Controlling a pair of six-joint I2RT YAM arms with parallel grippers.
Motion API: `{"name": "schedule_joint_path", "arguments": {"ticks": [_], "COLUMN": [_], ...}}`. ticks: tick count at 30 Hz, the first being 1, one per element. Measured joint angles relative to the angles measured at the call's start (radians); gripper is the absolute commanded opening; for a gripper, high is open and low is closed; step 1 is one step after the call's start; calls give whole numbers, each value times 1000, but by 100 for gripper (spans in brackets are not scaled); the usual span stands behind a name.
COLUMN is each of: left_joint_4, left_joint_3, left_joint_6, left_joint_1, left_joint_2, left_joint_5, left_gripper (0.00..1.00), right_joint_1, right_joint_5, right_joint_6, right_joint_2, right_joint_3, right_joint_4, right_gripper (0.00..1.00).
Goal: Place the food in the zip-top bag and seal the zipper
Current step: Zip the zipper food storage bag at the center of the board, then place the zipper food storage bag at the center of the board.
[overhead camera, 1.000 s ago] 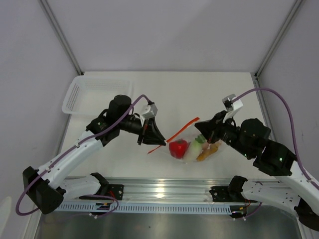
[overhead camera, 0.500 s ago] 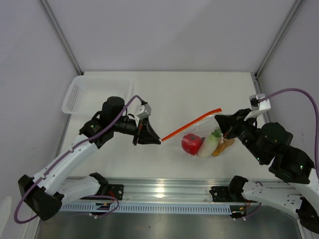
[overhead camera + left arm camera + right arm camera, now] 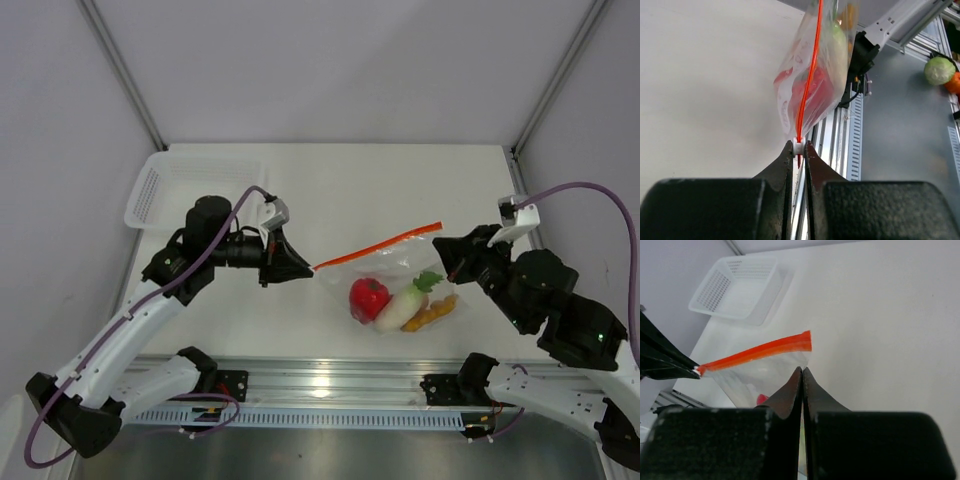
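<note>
The clear zip-top bag (image 3: 395,272) hangs stretched between my two grippers above the table. Its zipper (image 3: 378,246) runs as a taut orange-red line from lower left to upper right. Inside lie the food pieces: a red round one (image 3: 368,298), a white one with green (image 3: 405,303) and an orange long one (image 3: 433,315). My left gripper (image 3: 308,270) is shut on the white slider at the zipper's (image 3: 810,75) left end (image 3: 799,147). My right gripper (image 3: 446,255) is shut on the bag's (image 3: 755,375) right edge, just under the zipper's (image 3: 757,352) end (image 3: 802,370).
A white slotted basket (image 3: 195,188) stands at the table's back left corner, also seen in the right wrist view (image 3: 737,287). The aluminium rail (image 3: 320,385) with both arm bases runs along the near edge. A green round object (image 3: 939,70) lies off the table, beyond the rail.
The grippers have drawn apart. My right gripper went right with the bag's edge, my left one went slightly left, and the slack zipper line has pulled straight.
</note>
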Motion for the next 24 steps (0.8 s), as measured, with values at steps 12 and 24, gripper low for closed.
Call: {"name": "schedule_joint_path", "arguments": {"ticks": [12, 24], "left_joint_4": [-37, -34], "left_joint_3": [31, 231], "left_joint_6": [-194, -264], "left_joint_1": [7, 43], "left_joint_2": [93, 474], "left_joint_5": [-256, -418], "left_gripper": [1, 1], "right_joint_1": [-10, -320], "right_joint_5": [-174, -384], "right_joint_6": [213, 272], "right_joint_2": [243, 583], "right_joint_3": [-378, -335], "right_joint_4": [147, 347], "right_gripper": [0, 0]}}
